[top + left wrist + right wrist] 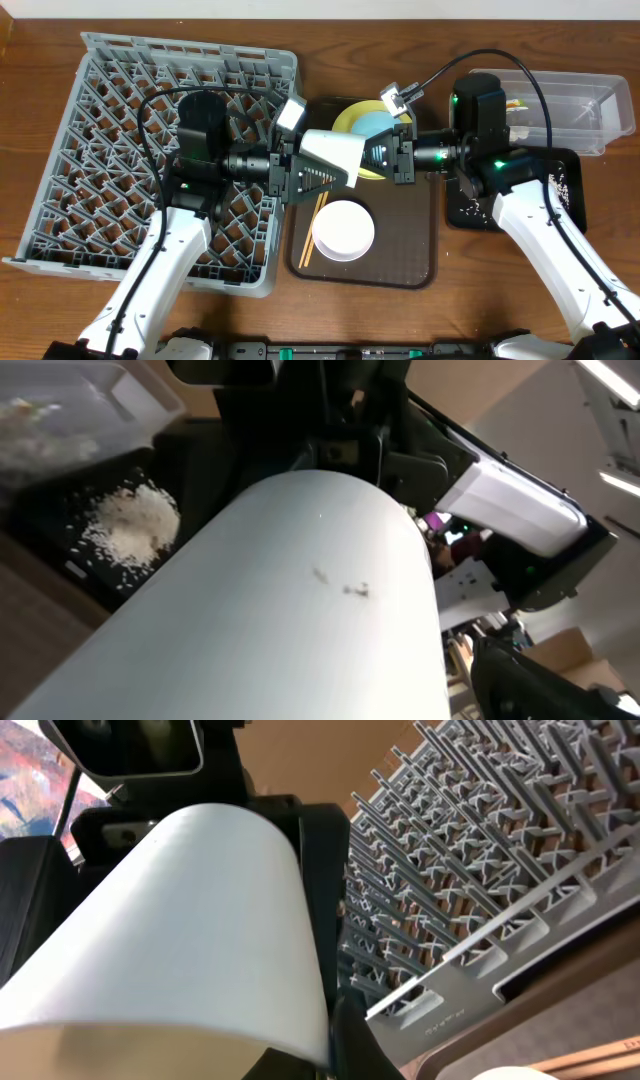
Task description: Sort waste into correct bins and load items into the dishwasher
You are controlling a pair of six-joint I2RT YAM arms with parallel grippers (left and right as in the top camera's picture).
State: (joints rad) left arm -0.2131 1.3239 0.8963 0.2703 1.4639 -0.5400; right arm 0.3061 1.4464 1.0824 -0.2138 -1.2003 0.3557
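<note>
**Hand-over above the brown rectangular serving tray [400,250].** The small white cup [333,150] hangs on its side over the tray's far-left corner. The right gripper [378,153] is pinched tight on the cup's thin wall. The left gripper [325,168] has its jaws spread wide to either side of the cup, and no grip is evident. The likely reason is that the large grey lattice dish rack [100,150], left of the tray, lies on the left arm's side.

Brown serving tray [408,252], on a wooden table [330,50]
</note>
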